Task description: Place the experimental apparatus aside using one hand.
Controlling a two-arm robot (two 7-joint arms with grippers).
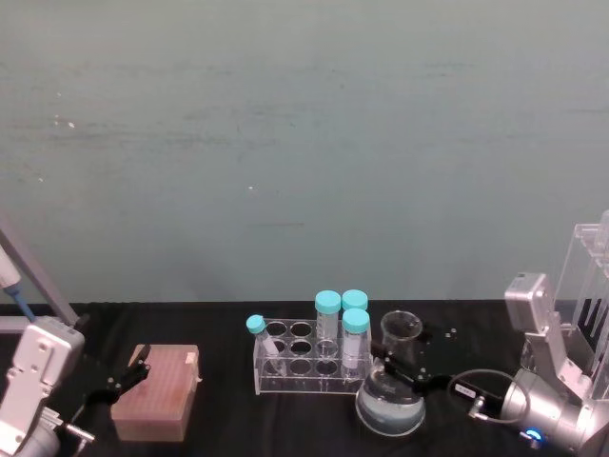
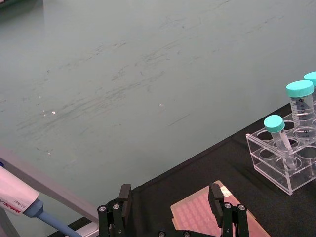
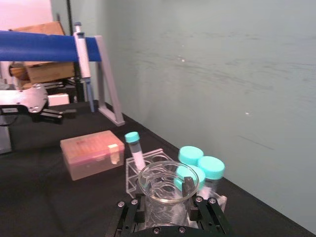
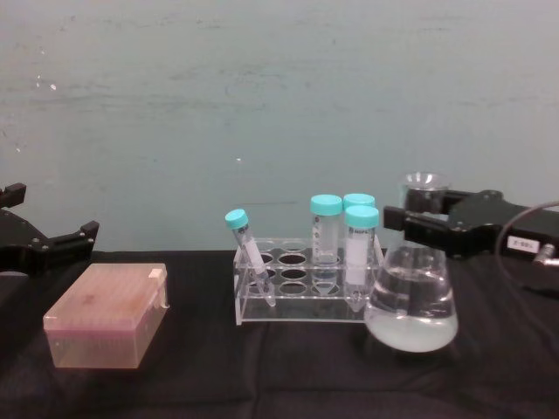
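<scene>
Right gripper [image 4: 403, 223] clamped on neck of conical flask [image 4: 411, 301], beside tube rack [image 4: 301, 292]; left gripper [image 4: 52, 240] wide open above pink tip box [image 4: 106, 316]

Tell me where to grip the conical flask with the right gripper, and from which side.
Grip the conical flask at its narrow neck, coming level from the robot's right, where the right gripper already straddles it. The neck is the only part slim enough for the fingers; the body flares wide below and holds liquid, so keep it upright. The tube rack crowds its left side.
</scene>
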